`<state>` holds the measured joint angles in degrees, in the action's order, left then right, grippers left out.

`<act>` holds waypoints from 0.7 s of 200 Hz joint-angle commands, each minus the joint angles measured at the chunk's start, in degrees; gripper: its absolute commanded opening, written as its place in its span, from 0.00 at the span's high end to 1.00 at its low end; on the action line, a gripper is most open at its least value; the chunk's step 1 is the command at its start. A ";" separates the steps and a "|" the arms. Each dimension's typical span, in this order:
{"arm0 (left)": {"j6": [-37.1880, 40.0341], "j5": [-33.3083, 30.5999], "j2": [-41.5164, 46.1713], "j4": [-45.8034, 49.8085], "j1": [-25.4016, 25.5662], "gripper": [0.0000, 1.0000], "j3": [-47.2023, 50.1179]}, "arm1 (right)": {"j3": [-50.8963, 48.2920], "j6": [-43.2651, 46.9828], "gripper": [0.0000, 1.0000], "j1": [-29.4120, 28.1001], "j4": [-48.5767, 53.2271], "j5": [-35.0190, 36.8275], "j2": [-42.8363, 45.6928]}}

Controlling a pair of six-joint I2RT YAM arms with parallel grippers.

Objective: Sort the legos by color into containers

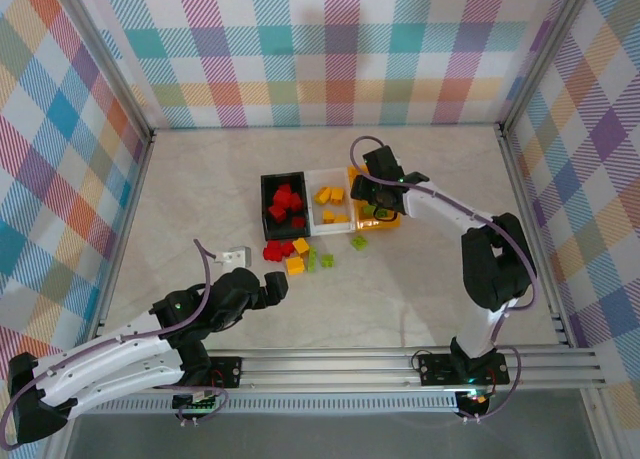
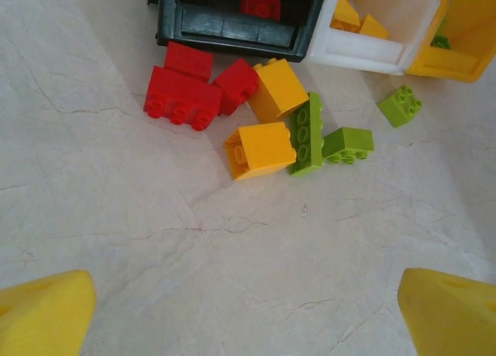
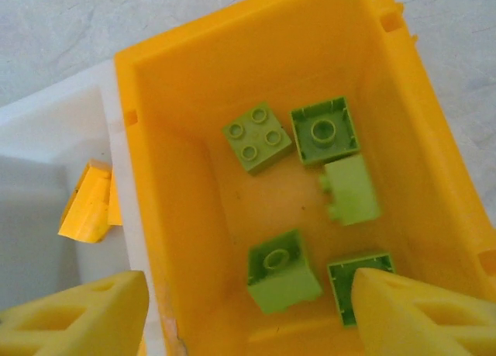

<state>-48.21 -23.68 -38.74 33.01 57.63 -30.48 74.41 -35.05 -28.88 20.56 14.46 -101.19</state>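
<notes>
- Top view: the right arm's wrist covers most of the orange bin [image 1: 390,222], and the bricks inside are too small to count.
- Left wrist view: the black bin [image 2: 232,32], the white bin [image 2: 360,57] and the orange bin are cut off by the top edge.
- Right wrist view: the corner green brick [image 3: 341,282] lies partly behind the right fingertip [image 3: 418,317].
- The pale green brick [image 3: 350,189] is blurred.

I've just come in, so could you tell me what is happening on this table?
A colour sort is under way. The right claw hangs open above the orange bin, which holds green bricks. The left claw is open short of the loose bricks, red, yellow and green, lying in front of the black bin and white bin.
</notes>
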 commanded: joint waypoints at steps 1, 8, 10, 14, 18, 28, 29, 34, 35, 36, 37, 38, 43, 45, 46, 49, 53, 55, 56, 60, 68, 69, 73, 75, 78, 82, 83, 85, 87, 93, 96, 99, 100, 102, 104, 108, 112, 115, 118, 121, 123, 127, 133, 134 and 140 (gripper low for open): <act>1.45 -1.23 0.51 1.09 0.29 0.00 -0.60 | -4.39 0.25 0.26 -1.96 0.02 -0.04 7.43; 1.54 -1.36 0.51 1.13 0.32 0.00 -0.70 | -6.59 -0.21 0.26 -2.90 -0.11 0.53 9.39; 1.62 -1.43 0.51 1.05 0.30 0.00 -0.72 | -7.16 -0.37 0.25 -3.14 -0.17 0.63 9.95; 1.77 -1.59 0.51 1.01 0.29 0.00 -0.72 | -8.29 -0.92 0.25 -3.69 -0.11 0.86 11.06; 1.75 -1.71 0.51 0.93 0.29 0.00 -0.72 | -9.44 -1.60 0.25 -4.34 0.10 1.31 12.07; 1.85 -1.97 0.60 0.76 0.29 0.00 -0.72 | -13.04 -3.65 0.24 -6.38 -0.35 3.10 14.54; 1.87 -1.98 0.55 0.75 0.34 0.00 -0.68 | -13.40 -3.77 0.24 -6.59 -0.48 3.20 14.80; 1.82 -2.06 0.59 0.60 0.30 0.00 -0.65 | -15.17 -4.76 0.24 -7.67 -1.04 3.87 15.83; 1.81 -2.06 0.59 0.58 0.29 0.00 -0.64 | -15.48 -4.94 0.24 -7.90 -1.09 4.02 16.01; 1.85 -2.07 0.55 0.53 0.29 0.00 -0.64 | -15.77 -5.16 0.24 -8.14 -1.15 4.14 16.19; 1.82 -2.07 0.53 0.54 0.29 0.00 -0.64 | -16.08 -5.36 0.24 -8.39 -1.19 4.33 16.33; 1.86 -2.03 0.52 0.46 0.29 0.00 -0.59 | -16.33 -5.46 0.24 -8.61 -1.16 4.56 16.48; 1.81 -1.98 0.51 0.29 0.29 0.00 -0.50 | -17.59 -6.99 0.24 -9.75 -1.31 5.76 17.06; 1.85 -1.92 0.51 0.18 0.25 0.00 -0.47 | -18.22 -7.48 0.23 -10.24 -1.31 6.26 17.18; 1.82 -1.86 0.51 0.15 0.27 0.00 -0.46 | -18.70 -7.77 0.23 -10.69 -1.37 6.61 17.34; 1.86 -1.81 0.51 0.12 0.29 0.00 -0.38 | -19.18 -8.35 0.23 -11.13 -1.46 7.07 17.43; 1.78 -1.81 0.43 0.03 0.29 0.00 -0.37 | -20.03 -9.55 0.23 -11.96 -1.64 7.71 17.51; 1.77 -1.74 0.42 0.01 0.29 0.00 -0.33 | -20.43 -10.03 0.23 -12.33 -1.68 7.96 17.47; 1.74 -1.73 0.42 -0.02 0.29 0.00 -0.35 | -20.79 -10.48 0.23 -12.69 -1.86 8.24 17.39; 1.80 -1.65 0.34 -0.05 0.28 0.00 -0.29 | -21.25 -11.27 0.23 -13.14 -1.98 8.68 17.24; 1.72 -1.44 0.33 -0.14 0.28 0.00 -0.20 | -22.50 -13.24 0.23 -14.15 -2.70 9.45 16.51; 1.72 -1.40 0.33 -0.14 0.29 0.00 -0.20 | -22.61 -13.44 0.22 -14.26 -2.80 9.49 16.40; 1.69 -1.29 0.28 -0.07 0.28 0.00 -0.12 | -22.94 -14.17 0.22 -14.50 -3.25 9.53 15.82; 1.66 -1.26 0.32 -0.06 0.29 0.00 -0.11 | -23.26 -14.65 0.22 -14.65 -3.53 9.41 15.34; 1.61 -1.28 0.33 0.03 0.29 0.00 -0.03 | -23.37 -14.97 0.22 -14.63 -3.78 9.31 14.95; 1.47 -1.28 0.33 0.08 0.27 0.00 0.03 | -23.46 -15.45 0.22 -14.64 -4.15 9.10 14.15; 1.46 -1.28 0.33 0.10 0.28 0.00 0.05 | -23.49 -15.56 0.22 -14.68 -4.31 9.01 13.86; 1.45 -1.19 0.38 0.11 0.23 0.00 0.06 | -23.47 -15.75 0.22 -14.70 -4.50 8.86 13.41; 1.45 -1.19 0.41 0.12 0.28 0.00 0.07 | -23.44 -15.82 0.22 -14.69 -4.65 8.71 12.97; 1.45 -1.06 0.60 0.25 0.24 0.00 0.16 | -23.12 -15.70 0.22 -14.69 -5.43 8.34 11.40; 1.46 -1.02 0.60 0.32 0.29 0.00 0.20 | -23.03 -15.56 0.22 -14.66 -5.59 8.20 10.98; 1.45 -1.02 0.67 0.38 0.23 0.00 0.28 | -22.81 -15.32 0.22 -14.66 -6.04 8.00 10.38; 1.45 -1.06 0.68 0.38 0.26 0.00 0.31 | -22.77 -15.23 0.22 -14.68 -6.18 7.93 10.17; 1.38 -1.05 0.75 0.45 0.29 0.00 0.33 | -22.63 -15.10 0.22 -14.70 -6.48 7.84 9.79; 1.43 -0.98 0.81 0.47 0.29 0.00 0.38 | -22.49 -14.95 0.22 -14.71 -6.67 7.86 9.37; 1.44 -1.01 0.91 0.55 0.30 0.00 0.37 | -22.16 -14.81 0.22 -14.71 -6.95 7.95 8.64; 1.36 -1.02 1.07 0.69 0.22 0.00 0.50 | -21.68 -14.70 0.22 -14.65 -7.05 8.32 7.81; 1.35 -1.04 1.18 0.81 0.22 0.00 0.51 | -21.48 -14.70 0.21 -14.63 -7.09 8.49 7.42; 1.36 -1.03 1.33 0.81 0.28 0.00 0.57 | -21.18 -14.61 0.21 -14.58 -7.07 8.68 6.95; 1.36 -1.09 1.39 0.82 0.22 0.00 0.59 | -20.80 -14.53 0.21 -14.49 -7.03 8.81 6.43; 1.36 -1.03 1.56 0.89 0.25 0.00 0.62 | -20.62 -14.48 0.21 -14.46 -7.09 8.83 6.09; 1.36 -1.05 1.68 0.91 0.28 0.00 0.64 | -20.43 -14.44 0.21 -14.37 -7.14 8.91 5.70; 1.36 -1.16 1.97 1.05 0.27 0.00 0.75 | -20.03 -14.39 0.21 -14.14 -7.30 8.94 5.00; 1.36 -1.17 1.99 1.03 0.24 0.00 0.81 | -19.88 -14.42 0.21 -14.11 -7.29 9.04 4.78; 1.38 -1.14 2.29 1.00 0.29 0.00 0.88 | -19.60 -14.52 0.21 -13.89 -7.37 9.07 4.23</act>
<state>-47.13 -24.12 -37.91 33.04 57.63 -30.46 51.83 -48.10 -43.44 15.79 21.71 -94.72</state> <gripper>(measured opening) 0.997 0.790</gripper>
